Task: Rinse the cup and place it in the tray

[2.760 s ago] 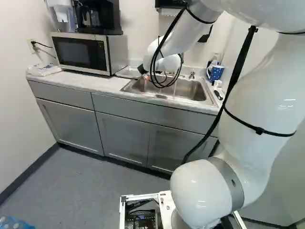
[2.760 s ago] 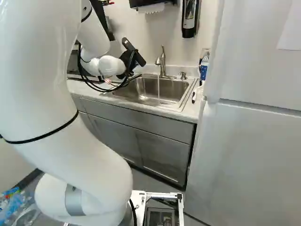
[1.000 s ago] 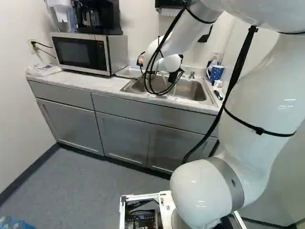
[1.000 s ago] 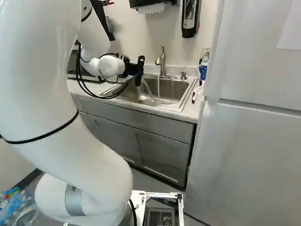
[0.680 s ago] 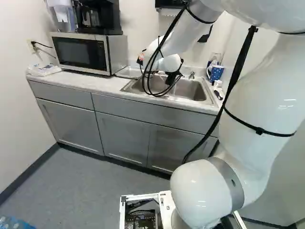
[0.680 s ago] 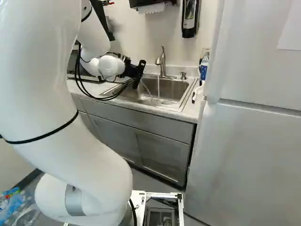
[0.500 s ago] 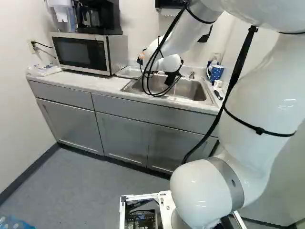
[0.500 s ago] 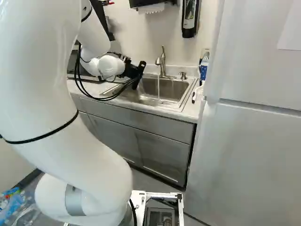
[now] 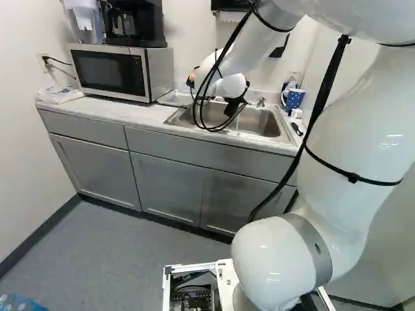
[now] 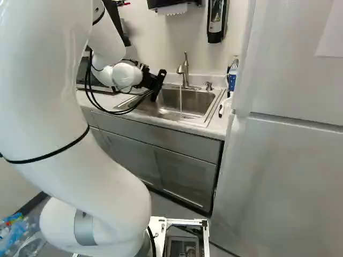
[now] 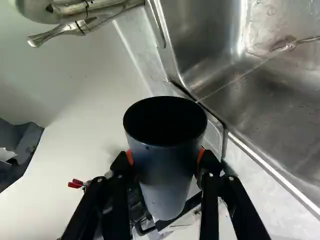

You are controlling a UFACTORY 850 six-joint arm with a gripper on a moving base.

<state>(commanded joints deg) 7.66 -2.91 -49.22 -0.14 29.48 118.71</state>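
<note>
At the left end of the sink [image 10: 195, 113] in the right base view, my black gripper [image 10: 153, 83] hangs over the basin. In the wrist view a dark, tapered cup [image 11: 165, 187] is between the orange pads of my gripper [image 11: 165, 156], which is shut on it from both sides. The cup's wide mouth faces the camera and its inside looks black. A thin stream of water [image 10: 180, 100] falls from the faucet [image 10: 183, 69] into the basin, apart from the gripper. A shallow metal tray [image 9: 174, 98] lies on the counter between microwave and sink.
The microwave [image 9: 110, 71] stands on the counter left of the sink, a coffee maker [image 9: 133, 24] on top. A blue dotted mug [image 9: 294, 98] is right of the sink. A soap dispenser [image 10: 216, 20] hangs above, and a tall white fridge [image 10: 289, 160] borders the counter's right end.
My gripper has swung from tilted up beside the sink to pointing down over its left end, the cup moving with it. Water that poured from the cup into the basin no longer shows.
</note>
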